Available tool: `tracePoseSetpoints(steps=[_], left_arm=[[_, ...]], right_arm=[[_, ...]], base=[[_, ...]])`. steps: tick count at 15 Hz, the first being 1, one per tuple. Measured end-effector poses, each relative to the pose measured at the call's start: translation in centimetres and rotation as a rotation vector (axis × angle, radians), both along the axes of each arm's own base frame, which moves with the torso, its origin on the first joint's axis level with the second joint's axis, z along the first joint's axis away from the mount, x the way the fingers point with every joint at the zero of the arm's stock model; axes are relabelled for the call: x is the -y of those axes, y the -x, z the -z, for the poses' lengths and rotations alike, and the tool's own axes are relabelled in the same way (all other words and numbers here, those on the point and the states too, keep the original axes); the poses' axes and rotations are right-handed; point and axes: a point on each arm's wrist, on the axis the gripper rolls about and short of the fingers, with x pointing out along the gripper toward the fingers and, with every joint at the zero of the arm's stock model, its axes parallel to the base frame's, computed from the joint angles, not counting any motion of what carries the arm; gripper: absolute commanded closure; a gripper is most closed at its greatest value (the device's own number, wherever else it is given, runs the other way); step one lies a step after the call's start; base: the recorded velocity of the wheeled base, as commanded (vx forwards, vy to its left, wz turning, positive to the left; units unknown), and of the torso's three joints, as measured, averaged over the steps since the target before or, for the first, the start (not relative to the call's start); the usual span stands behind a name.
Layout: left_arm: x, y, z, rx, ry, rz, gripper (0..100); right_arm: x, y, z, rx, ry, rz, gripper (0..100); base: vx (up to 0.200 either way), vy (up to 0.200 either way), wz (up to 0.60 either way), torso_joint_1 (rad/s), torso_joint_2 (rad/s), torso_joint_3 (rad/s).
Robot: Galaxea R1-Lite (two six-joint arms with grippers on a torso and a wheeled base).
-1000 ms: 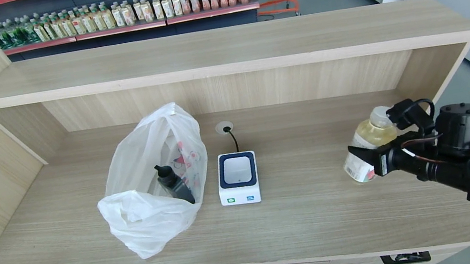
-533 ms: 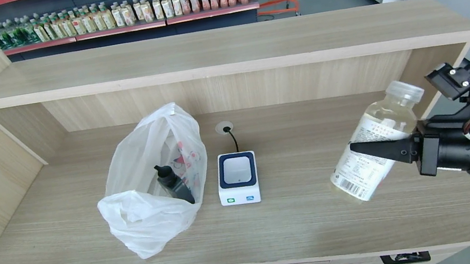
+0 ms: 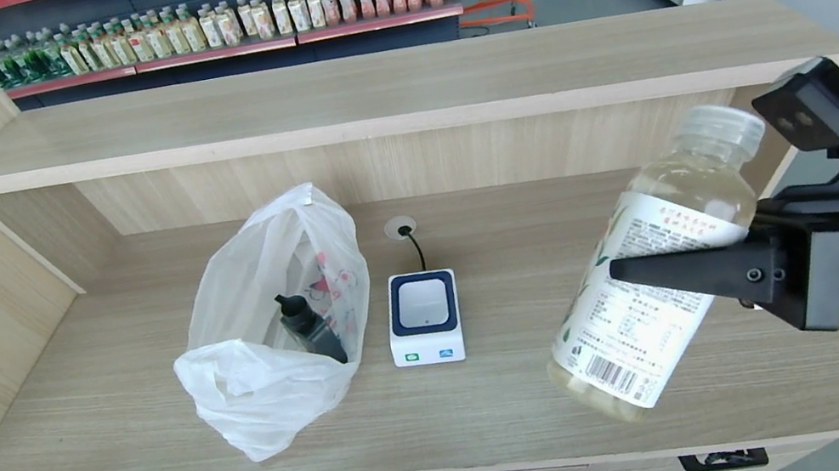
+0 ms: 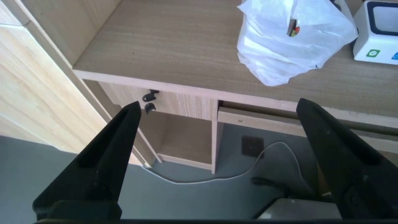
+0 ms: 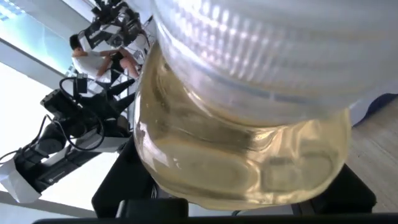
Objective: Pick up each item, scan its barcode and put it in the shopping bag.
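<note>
1. Head view. The right gripper (image 3: 650,268) holds a clear bottle (image 3: 627,337) of pale yellow liquid in the air, over the near right part of the counter (image 3: 499,394).
   - Jaws clamped across the labelled body of the bottle; one finger lies across the front of the label, the other is hidden behind.
   - The bottle is tilted, cap far and right, base near and left.
   - The barcode (image 3: 613,376) sits low on the label and faces up toward the camera.
   - The scanner (image 3: 423,317) stands mid-counter, well left of the bottle, window facing up.
   - The shopping bag (image 3: 272,330) stands just left of the scanner, mouth open, with a dark bottle (image 3: 306,324) inside.

2. Left wrist view. The left gripper (image 4: 217,155) hangs off the near left edge of the counter, above the top. Jaws wide apart, nothing between them. The bag and one corner of the scanner lie beyond it on the counter.

3. Right wrist view. Close on the bottle's ribbed cap and the liquid. Cannot tell the finger contact from here.

4. Judgement.
   - Pick-up looks done for this item and the scan step is in hand.
   - The next move calls for carrying the bottle left over the scanner.
   - The wrist must also roll so that the barcode faces down at the window, as it now points away from it.
   - Bagging comes after that.
</note>
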Motion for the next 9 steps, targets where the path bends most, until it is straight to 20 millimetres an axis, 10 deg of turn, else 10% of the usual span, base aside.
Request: tracePoseSetpoints(steps=[9], left_arm=[[0.0,0.0,0.0,0.000,0.000,0.000,0]], right_arm=[[-0.6,2.2,-0.8,-0.013,-0.027,-0.070,100]], base=[[0.000,0.000,0.00,0.000,0.00,0.000]])
